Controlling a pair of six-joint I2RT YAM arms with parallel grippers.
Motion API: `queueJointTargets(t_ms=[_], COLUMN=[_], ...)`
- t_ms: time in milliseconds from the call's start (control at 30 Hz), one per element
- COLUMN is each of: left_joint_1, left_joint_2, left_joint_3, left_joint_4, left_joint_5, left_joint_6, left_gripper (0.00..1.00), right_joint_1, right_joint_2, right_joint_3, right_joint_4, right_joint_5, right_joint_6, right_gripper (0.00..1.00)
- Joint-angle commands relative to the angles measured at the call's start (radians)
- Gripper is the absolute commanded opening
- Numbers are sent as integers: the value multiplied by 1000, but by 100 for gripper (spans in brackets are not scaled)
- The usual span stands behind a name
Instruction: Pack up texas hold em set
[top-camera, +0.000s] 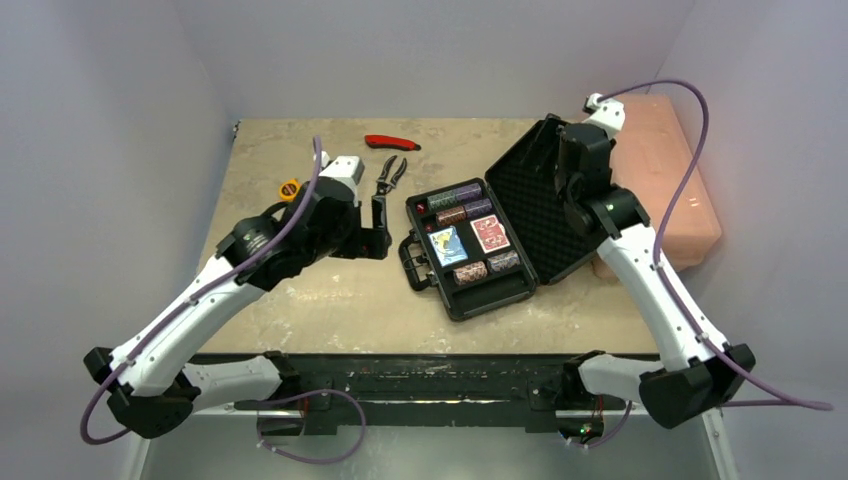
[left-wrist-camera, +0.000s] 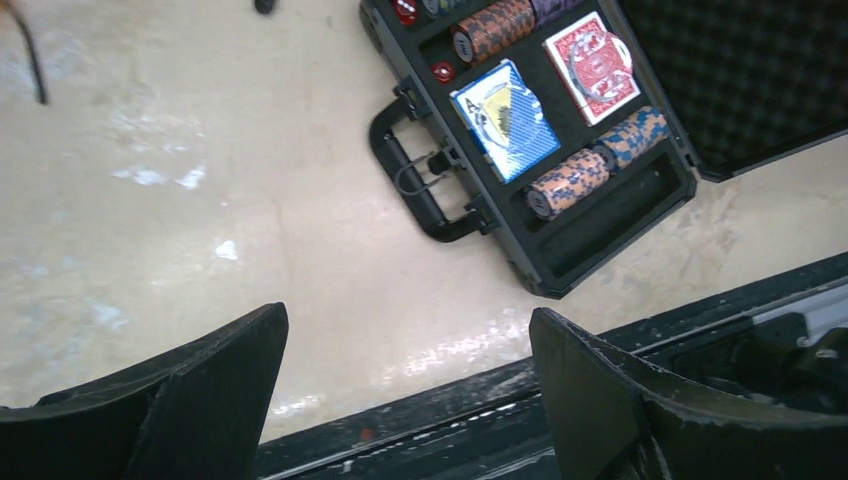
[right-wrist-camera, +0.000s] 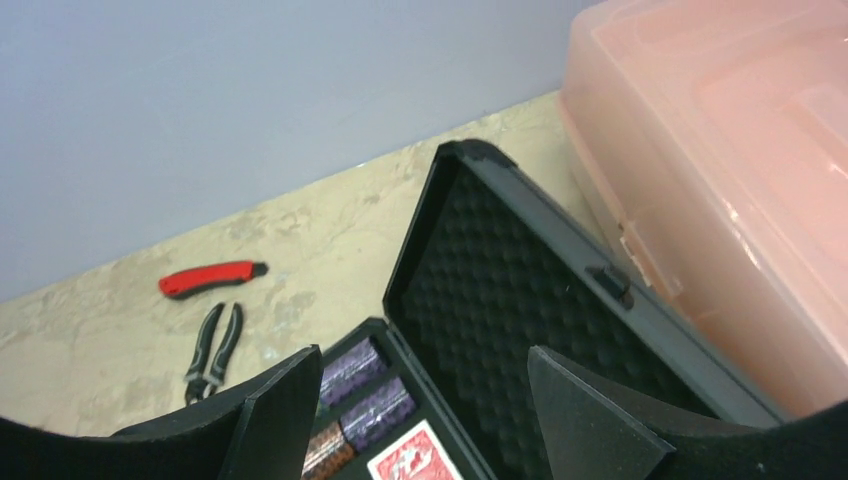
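Closing the lid looks like the step in hand. The briefcase (top-camera: 497, 298) lies open right of the bench's (top-camera: 300, 300) middle. Its handle (left-wrist-camera: 410, 180) points toward the left edge, and its lid (right-wrist-camera: 520, 270) is tipped back toward the pink box (right-wrist-camera: 720, 150) along the right edge. Whether lid and box touch, cannot tell.

Inside sit the chip stacks (left-wrist-camera: 570, 183), blue deck (left-wrist-camera: 505, 120), red deck (left-wrist-camera: 592, 68) and red dice (left-wrist-camera: 443, 72), each in its pocket. One long trough (left-wrist-camera: 610, 215) on the near side is bare (no loose chips show on the bench in any view).

The right gripper (right-wrist-camera: 422, 352) hovers over the lid's raised rim on the box side, jaws wide, nothing between them. The left gripper (left-wrist-camera: 410, 380) hangs over bare bench just left of the handle, jaws wide too, holding nothing.

How to do it well, as a judgement:
- Bring the right gripper in from above, since the gap between lid and box looks tight.
- Catch the lid's free rim on the box side and swing it over toward the handle in an arc, not straight down.
- Let the left gripper brace the handle side; a light case may skid.
- Ease off before the lid lands so decks and chips keep their pockets.
- Press near the latch (right-wrist-camera: 610, 283) to shut it.

The pliers (right-wrist-camera: 212, 350) and red-handled tool (right-wrist-camera: 210, 280) lie close together near the far edge and are no concern.
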Motion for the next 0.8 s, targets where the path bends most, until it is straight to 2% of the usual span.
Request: queueJointTargets(t_ms=[0, 200, 300, 433, 767], left_joint_1=[7, 7, 6, 7, 8], left_joint_2=[-57, -104, -183, -247, -246], left_joint_3=[59, -62, -178, -296, -299], left_joint_4=[-109, -44, 60, 156, 133], left_joint_5=[-127, -344, -315, -289, -297], left_joint_6=[228, 337, 338, 360, 358], left_gripper=[91, 89, 89, 88, 87], right_joint_1=[-85, -211, -261, -316, -441], right_joint_2=[87, 211, 252, 262, 232], right_joint_3=[116, 235, 248, 201, 16], right_joint_4=[-12, -64, -73, -45, 94], right_joint_5=[-38, -103, -136, -182, -342], right_joint_6=[-30, -31, -33, -13, 19], right_gripper=[78, 72, 66, 64, 59])
